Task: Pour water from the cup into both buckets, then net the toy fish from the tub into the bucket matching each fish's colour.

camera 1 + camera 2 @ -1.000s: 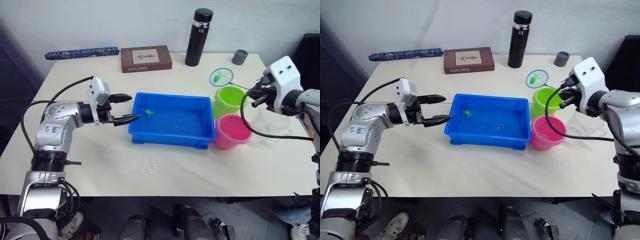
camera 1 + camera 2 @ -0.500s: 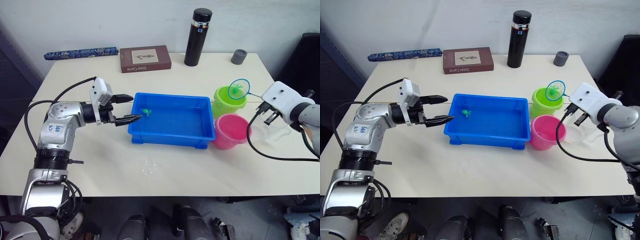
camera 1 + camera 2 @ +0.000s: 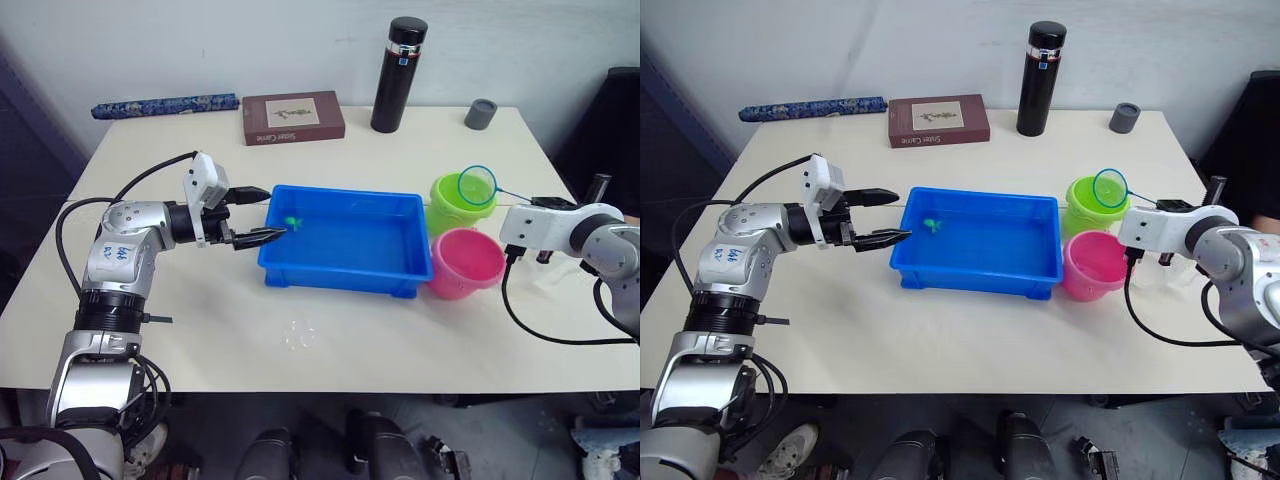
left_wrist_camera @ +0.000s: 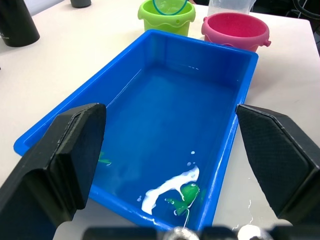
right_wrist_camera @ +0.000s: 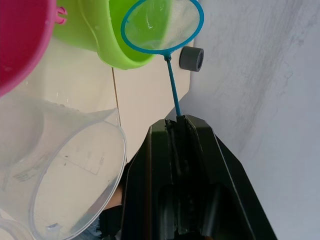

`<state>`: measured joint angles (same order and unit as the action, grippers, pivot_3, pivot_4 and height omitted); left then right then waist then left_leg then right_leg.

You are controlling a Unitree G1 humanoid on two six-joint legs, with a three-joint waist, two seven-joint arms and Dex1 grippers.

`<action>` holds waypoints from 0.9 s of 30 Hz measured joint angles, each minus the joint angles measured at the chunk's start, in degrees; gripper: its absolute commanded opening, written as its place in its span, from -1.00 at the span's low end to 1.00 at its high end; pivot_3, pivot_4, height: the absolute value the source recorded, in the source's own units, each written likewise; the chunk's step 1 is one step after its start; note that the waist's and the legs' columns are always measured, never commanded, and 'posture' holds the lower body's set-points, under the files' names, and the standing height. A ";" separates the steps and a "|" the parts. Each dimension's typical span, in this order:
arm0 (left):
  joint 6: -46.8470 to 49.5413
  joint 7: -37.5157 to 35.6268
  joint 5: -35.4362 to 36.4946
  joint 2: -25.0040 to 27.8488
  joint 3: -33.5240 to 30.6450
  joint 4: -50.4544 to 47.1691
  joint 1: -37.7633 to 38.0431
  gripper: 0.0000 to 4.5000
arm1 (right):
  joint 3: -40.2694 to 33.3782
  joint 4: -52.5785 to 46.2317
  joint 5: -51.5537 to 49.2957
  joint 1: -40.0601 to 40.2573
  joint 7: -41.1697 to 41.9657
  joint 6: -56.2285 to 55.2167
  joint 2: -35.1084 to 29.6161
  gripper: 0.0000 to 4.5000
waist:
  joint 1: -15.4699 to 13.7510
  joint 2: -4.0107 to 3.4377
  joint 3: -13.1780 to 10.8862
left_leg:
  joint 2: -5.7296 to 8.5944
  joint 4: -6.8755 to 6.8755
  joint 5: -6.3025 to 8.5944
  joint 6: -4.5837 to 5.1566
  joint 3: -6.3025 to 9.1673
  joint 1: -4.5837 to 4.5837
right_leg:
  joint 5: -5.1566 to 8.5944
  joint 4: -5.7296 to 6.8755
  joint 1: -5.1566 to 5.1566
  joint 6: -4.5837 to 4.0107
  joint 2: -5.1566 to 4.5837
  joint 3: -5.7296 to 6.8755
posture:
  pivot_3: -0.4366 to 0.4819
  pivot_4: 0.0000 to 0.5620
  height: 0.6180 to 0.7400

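The net [image 5: 162,25] hangs right over the green bucket [image 3: 460,201], its hoop looking empty, its thin handle clamped between the closed fingers of the right tool [image 5: 176,131]. Just beside the green bucket, nearer that tool, sits the pink bucket [image 3: 466,262]; what either bucket holds I cannot tell. The clear cup [image 5: 60,165] stands close under the right tool, touching the pink bucket's side. The blue tub [image 3: 344,240] lies between the two tools with shallow water in it and a green fish [image 4: 186,194] near the left tool [image 3: 258,214], whose fingers are spread wide and hold nothing, poised at the tub's end. Beyond, on the pale tabletop [image 3: 200,320], stand a black flask [image 3: 398,75], a grey cup [image 3: 479,113], a brown book [image 3: 293,117] and a blue patterned roll [image 3: 165,104] against the white wall.
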<state>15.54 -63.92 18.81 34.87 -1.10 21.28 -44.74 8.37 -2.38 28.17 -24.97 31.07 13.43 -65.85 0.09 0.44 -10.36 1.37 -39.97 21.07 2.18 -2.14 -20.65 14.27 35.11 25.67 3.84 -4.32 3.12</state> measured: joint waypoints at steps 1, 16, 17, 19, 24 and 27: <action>0.00 0.00 0.00 0.00 0.00 0.00 0.01 0.98 | -0.18 0.02 0.21 0.00 -0.07 -0.30 0.00 -1.00 | 0.03 0.00 0.00 | 0.00 0.00 0.00 0.00 0.00 0.00 | 0.00 0.01 0.00 0.00 0.00 0.00 | -0.05 -0.47 1.00; 5.13 0.05 2.17 8.89 -6.09 -6.69 9.01 0.98 | -8.66 -11.33 -27.82 -11.15 21.19 20.58 9.71 -1.00 | 0.12 -0.01 0.00 | -0.09 -0.02 0.00 -0.03 0.04 0.08 | 0.00 0.07 -0.03 -0.01 0.03 -0.04 | -0.05 -0.47 1.00; 5.58 0.13 2.62 9.84 -7.66 -7.86 11.18 0.98 | -7.29 -11.18 -29.59 -13.38 22.98 24.30 10.88 -1.00 | 0.13 -0.01 0.00 | -0.09 -0.02 0.01 -0.01 0.05 0.09 | 0.01 0.05 -0.04 -0.02 0.00 -0.04 | -0.05 -0.47 1.00; 6.63 0.64 3.47 10.79 -9.45 -9.26 13.96 0.98 | -4.29 -11.00 -31.38 -15.28 25.05 28.26 12.14 -1.00 | 0.14 -0.01 0.00 | -0.09 0.00 0.03 0.01 0.07 0.09 | 0.01 0.03 -0.04 -0.02 -0.04 -0.05 | -0.05 -0.47 1.00; 9.97 2.80 6.42 12.43 -14.81 -16.58 22.62 0.98 | 1.70 -9.18 -33.77 -18.82 27.07 34.31 16.27 -1.00 | -0.03 -0.02 -0.01 | -0.04 0.01 0.09 0.10 0.09 0.00 | 0.01 -0.06 -0.01 -0.03 -0.12 -0.03 | -0.05 -0.47 1.00; 11.76 4.25 8.16 12.55 -17.12 -21.12 26.49 0.98 | 3.33 -9.23 -35.26 -19.47 27.47 38.25 17.40 -1.00 | -0.07 -0.01 -0.01 | -0.03 0.01 0.11 0.13 0.12 -0.03 | 0.01 -0.09 -0.02 -0.03 -0.15 -0.01 | -0.05 -0.47 1.00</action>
<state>27.31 -59.67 26.97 47.42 -18.22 0.16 -18.25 11.70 -11.61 -7.09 -44.44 58.54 51.68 -48.44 0.02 0.43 -10.37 1.34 -39.96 21.17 2.31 -2.02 -20.67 14.28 35.02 25.65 3.81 -4.47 3.11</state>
